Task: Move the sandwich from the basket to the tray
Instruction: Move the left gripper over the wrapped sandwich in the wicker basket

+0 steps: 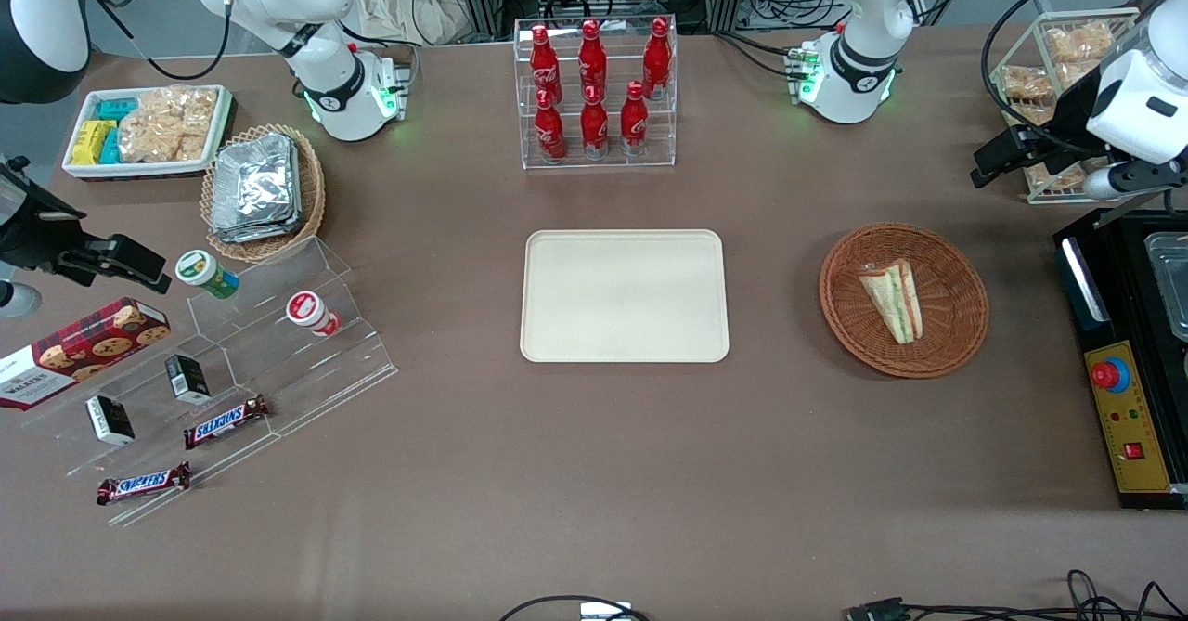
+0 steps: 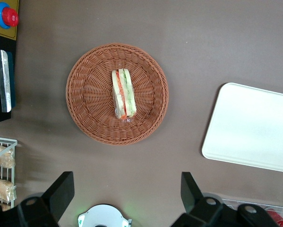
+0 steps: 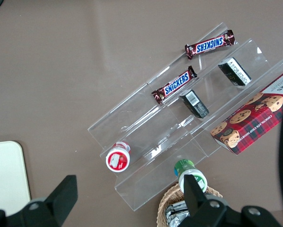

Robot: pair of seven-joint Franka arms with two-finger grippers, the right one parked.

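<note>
The hand (image 2: 124,196) hangs wide open and empty, high above the basket (image 2: 84,94), lining up on the sandwich (image 2: 123,92) for its trip to the tray (image 2: 250,125).

The sandwich (image 1: 893,300) lies in the basket (image 1: 956,324), which sits on the table (image 1: 594,472) toward the working arm's end. The tray (image 1: 624,296) lies beside the basket, apart from it, midway along the table. A rack of cola bottles (image 1: 594,92) stands farther from the front camera than the tray. The end effector (image 2: 127,196) hangs above the table, fingers spread, high above the basket.
</note>
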